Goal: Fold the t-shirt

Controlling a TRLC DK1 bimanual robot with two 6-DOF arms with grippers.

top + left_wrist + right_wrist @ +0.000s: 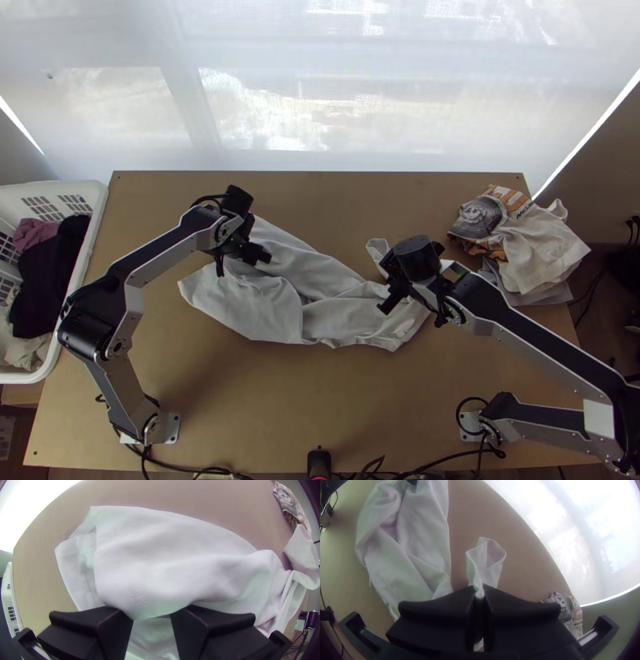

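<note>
In the top view the white t-shirt lies bunched and creased across the middle of the table. My left gripper is over its left part; in the left wrist view the left gripper stands open, with cloth between and beyond its fingers. My right gripper is at the shirt's right end. In the right wrist view the right gripper is shut on a narrow gathered part of the shirt, and a sleeve-like end sticks out past the fingertips.
A white basket with dark and light clothes stands at the left edge of the table. A pile of clothes, one with a printed picture, lies at the back right. A small black device sits at the near edge.
</note>
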